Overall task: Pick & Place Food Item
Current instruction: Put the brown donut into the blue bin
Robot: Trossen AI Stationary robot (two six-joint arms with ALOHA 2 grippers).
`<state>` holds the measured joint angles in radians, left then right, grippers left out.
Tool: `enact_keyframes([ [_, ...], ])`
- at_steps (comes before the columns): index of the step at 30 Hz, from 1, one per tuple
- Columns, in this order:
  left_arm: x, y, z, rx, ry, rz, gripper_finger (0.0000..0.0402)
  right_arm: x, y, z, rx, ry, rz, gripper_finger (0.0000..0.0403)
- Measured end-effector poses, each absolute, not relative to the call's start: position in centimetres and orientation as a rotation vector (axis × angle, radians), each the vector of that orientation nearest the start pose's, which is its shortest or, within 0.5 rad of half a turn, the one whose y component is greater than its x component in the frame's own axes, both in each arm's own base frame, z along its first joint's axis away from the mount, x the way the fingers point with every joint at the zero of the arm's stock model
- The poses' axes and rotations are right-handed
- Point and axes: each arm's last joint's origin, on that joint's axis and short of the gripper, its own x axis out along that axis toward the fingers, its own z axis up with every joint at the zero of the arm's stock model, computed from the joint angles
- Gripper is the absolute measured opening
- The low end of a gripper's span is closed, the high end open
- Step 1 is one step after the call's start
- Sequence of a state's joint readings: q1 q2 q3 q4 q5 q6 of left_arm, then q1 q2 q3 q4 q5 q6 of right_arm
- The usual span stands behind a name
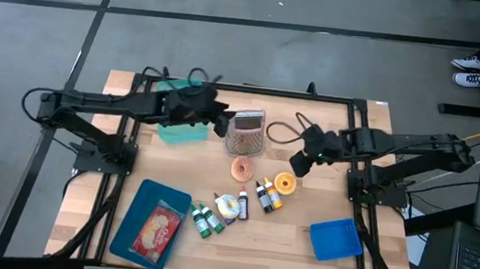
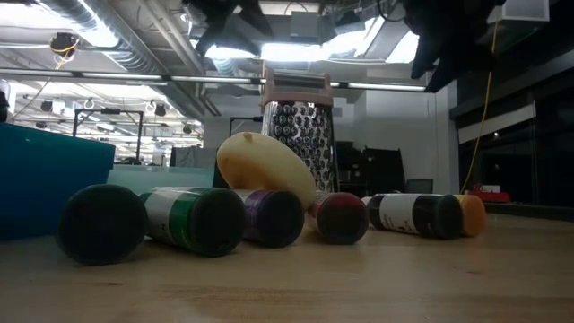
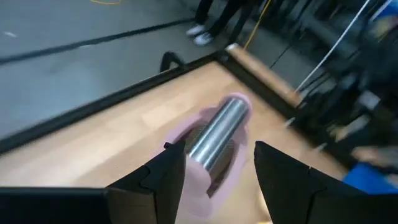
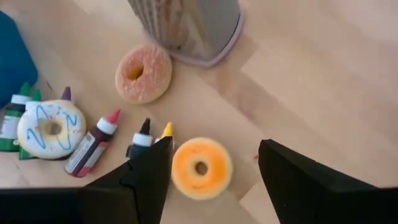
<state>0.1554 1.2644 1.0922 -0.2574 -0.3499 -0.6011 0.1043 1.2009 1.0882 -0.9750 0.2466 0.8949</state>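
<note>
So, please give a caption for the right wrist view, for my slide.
Open right pincer hovering above an orange donut, beside food-colouring bottles and a metal grater.

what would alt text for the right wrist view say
The right pincer hangs open above an orange-iced ring doughnut on the pale wooden table. Beyond lie small colouring bottles, a peach doughnut, a white blue-squiggled doughnut and a metal box grater.

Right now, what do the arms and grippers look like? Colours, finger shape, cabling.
Both arms are black, with jointed links on black frame mounts. The left gripper and right gripper each have two matte black, blocky, angular fingers with no markings visible. Black cables loop loosely above the left arm and beside the right arm.
</note>
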Motion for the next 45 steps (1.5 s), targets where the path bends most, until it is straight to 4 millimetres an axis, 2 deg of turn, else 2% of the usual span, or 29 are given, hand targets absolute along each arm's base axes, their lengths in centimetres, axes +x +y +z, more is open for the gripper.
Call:
enact_keyframes([
  [3, 25.4, 5.1, 31.5, -0.584, 0.179, 0.614, 0.0184, 22.2, 2.5, 29.2, 0.638, 0.942, -0.591, 0.0235],
  [6, 22.8, 4.8, 30.7, -0.583, 0.129, 0.653, 0.0184, 22.5, 3.1, 28.9, 0.657, 0.955, -0.599, 0.0235],
  [10, 19.8, 4.5, 28.8, -0.603, 0.133, 0.705, 0.0184, 23.0, 3.3, 28.1, 0.680, 0.991, -0.614, 0.0235],
  [17, 17.1, 3.3, 25.4, -0.720, 0.110, 0.724, 0.0184, 23.9, 3.7, 23.6, 0.696, 1.164, -0.635, 0.0235],
  [25, 16.7, 2.3, 25.0, -0.724, 0.082, 0.734, 0.0184, 24.5, 3.9, 20.8, 0.768, 1.159, -0.664, 0.0235],
  [32, 16.6, 2.2, 24.7, -0.720, 0.108, 0.742, 0.0184, 23.7, 3.9, 18.2, 0.846, 1.174, -0.664, 0.0235],
  [45, 16.6, 2.2, 24.7, -0.725, 0.106, 0.743, 0.0184, 24.4, 3.9, 18.9, 0.857, 1.103, -0.641, 0.0235],
])
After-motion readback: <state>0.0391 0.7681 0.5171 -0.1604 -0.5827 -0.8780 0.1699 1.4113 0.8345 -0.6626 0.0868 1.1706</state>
